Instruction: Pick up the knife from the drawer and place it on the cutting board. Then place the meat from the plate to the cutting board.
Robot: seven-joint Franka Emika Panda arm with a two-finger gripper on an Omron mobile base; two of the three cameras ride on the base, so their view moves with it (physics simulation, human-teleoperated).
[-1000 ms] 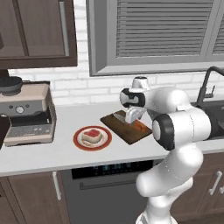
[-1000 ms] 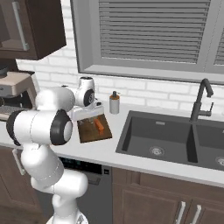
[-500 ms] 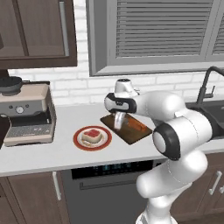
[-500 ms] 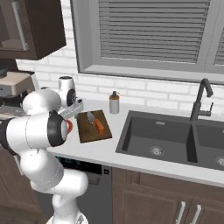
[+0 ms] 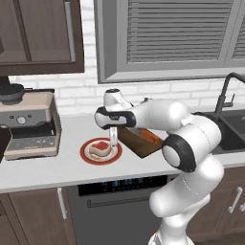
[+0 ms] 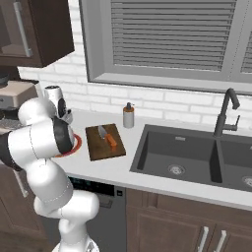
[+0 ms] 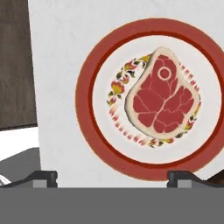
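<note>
The red-rimmed plate [image 5: 113, 157] [image 7: 83, 98] sits on the white counter left of the cutting board, with the raw meat [image 5: 99, 147] [image 7: 162, 98] on it. My gripper [image 5: 114, 142] [image 7: 113, 177] hangs open just above the plate's right side, pointing down, with nothing between its fingers. The dark cutting board [image 5: 135, 143] [image 6: 101, 147] lies to the right of the plate. On it rests the orange-handled knife [image 5: 151, 137] [image 6: 111, 140]. The drawer is out of view.
A coffee machine [image 5: 29, 125] stands at the left end of the counter. A soap dispenser [image 6: 128, 115] is behind the board. The dark sink [image 6: 197, 157] with its faucet [image 6: 225, 112] lies to the right. Upper cabinets hang overhead at the left.
The arm has swung left, from above the cutting board to above the plate. The knife stays on the board and the jaws stay open.
</note>
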